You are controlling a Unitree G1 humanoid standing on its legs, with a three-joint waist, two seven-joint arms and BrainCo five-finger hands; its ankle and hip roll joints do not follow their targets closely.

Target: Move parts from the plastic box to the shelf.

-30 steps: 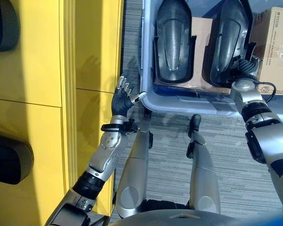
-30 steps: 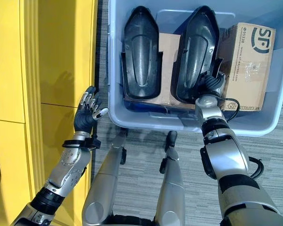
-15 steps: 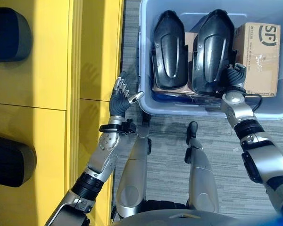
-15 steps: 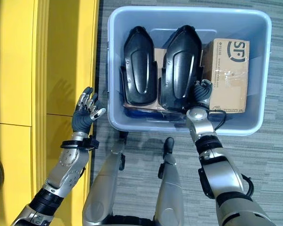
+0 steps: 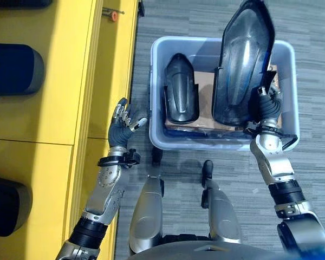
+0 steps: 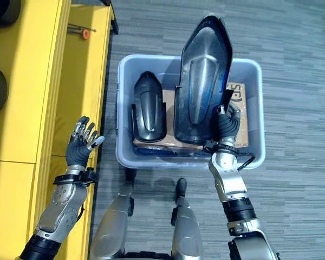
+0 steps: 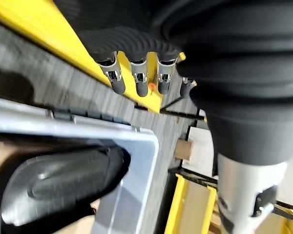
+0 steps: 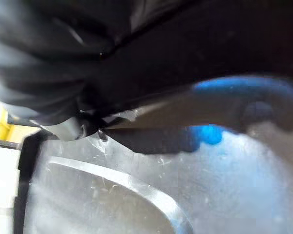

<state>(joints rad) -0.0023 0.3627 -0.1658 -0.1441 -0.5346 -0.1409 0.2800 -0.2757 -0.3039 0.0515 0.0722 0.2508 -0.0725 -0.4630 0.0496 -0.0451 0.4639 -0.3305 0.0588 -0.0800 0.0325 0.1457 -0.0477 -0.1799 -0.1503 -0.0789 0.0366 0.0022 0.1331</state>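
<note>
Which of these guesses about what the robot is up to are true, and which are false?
1. The right robot hand grips the big black part, which stands up out of the plastic box. True.
2. The left robot hand holds a part too. False: its fingers are spread and it holds nothing, beside the yellow shelf.
3. A second, smaller black part lies in the box. True.
4. The box is red. False: it is pale blue-grey.
5. The box sits on top of the shelf. False: it stands on the grey floor beside the shelf.
</note>
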